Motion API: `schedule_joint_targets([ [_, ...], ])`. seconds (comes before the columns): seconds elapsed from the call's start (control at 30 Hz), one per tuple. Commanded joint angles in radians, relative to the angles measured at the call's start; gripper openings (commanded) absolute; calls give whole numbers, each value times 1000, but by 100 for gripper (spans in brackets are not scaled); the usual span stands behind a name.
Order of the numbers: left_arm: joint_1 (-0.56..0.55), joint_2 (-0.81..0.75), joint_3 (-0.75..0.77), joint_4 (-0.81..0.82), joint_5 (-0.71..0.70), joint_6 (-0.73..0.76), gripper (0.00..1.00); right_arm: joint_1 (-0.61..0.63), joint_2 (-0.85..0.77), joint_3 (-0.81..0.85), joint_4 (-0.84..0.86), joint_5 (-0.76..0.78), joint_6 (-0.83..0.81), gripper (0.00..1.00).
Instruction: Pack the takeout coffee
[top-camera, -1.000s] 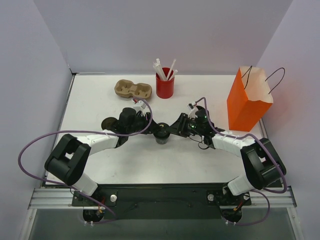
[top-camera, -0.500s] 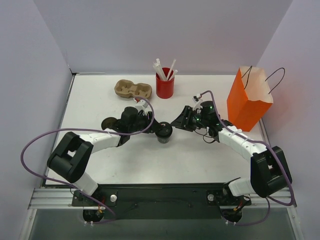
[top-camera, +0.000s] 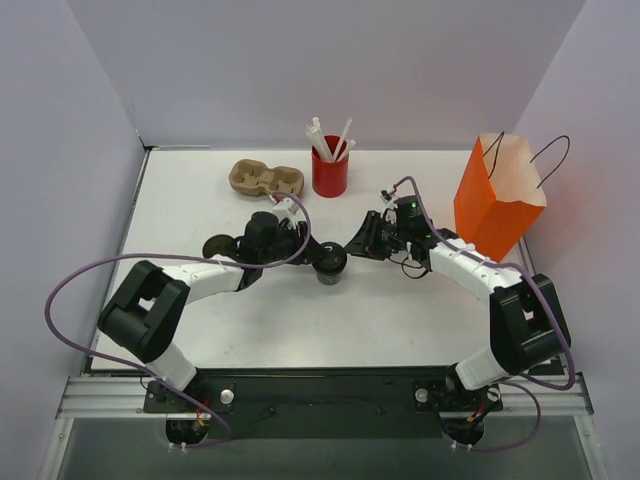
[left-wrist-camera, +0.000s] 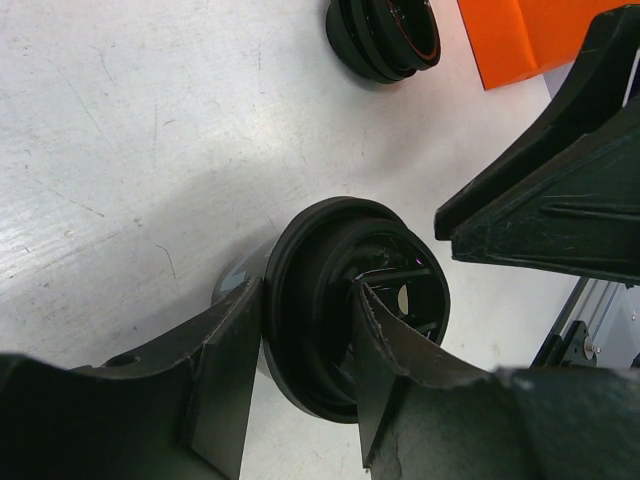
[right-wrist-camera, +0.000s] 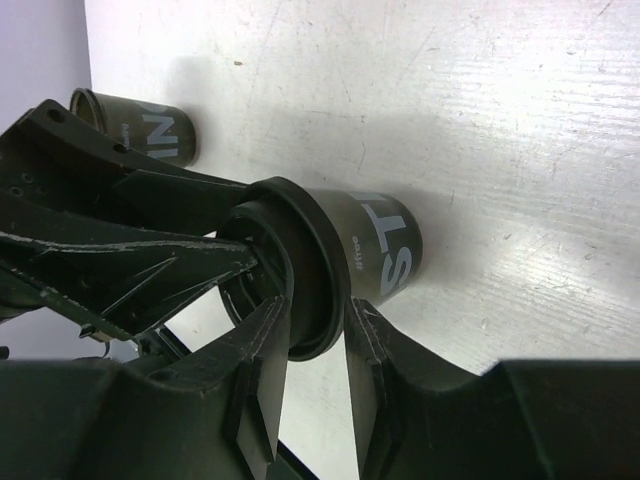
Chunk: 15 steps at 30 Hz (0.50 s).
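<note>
One takeout coffee cup (top-camera: 329, 263), dark with a thick black rim, stands at the table's middle between both arms. My left gripper (top-camera: 308, 252) is part open across its rim. In the left wrist view one finger (left-wrist-camera: 225, 370) lies outside the cup (left-wrist-camera: 310, 330) and the other finger (left-wrist-camera: 395, 370) lies over its lid. My right gripper (top-camera: 350, 248) grips the opposite side. In the right wrist view the right gripper (right-wrist-camera: 318, 315) pinches the rim of the cup (right-wrist-camera: 385, 245). A second takeout coffee cup (right-wrist-camera: 135, 125) stands beyond the left arm, also seen from above (top-camera: 217, 245).
An orange paper bag (top-camera: 495, 200) stands open at the right edge, its corner showing in the left wrist view (left-wrist-camera: 530, 35). A red cup of white straws (top-camera: 330, 170) and a tan two-hole carrier (top-camera: 266, 180) sit at the back.
My right gripper pulled back from the cup, opened wider, then returned and closed on its rim. The left gripper stayed at the rim, and the cup barely moved.
</note>
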Motion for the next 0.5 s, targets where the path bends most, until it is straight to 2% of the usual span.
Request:
schedule_joint_targets([
  [0.0,-7,112,-81,-362,-122,109,48,14,45,55,-20,13,-28,28],
  [0.23,-18,136,-65,-365,-129,103,48,35,125,51,-10,-5,-40,22],
  [0.47,-52,167,-61,-365,-153,86,48,66,106,-92,174,-82,36,21],
])
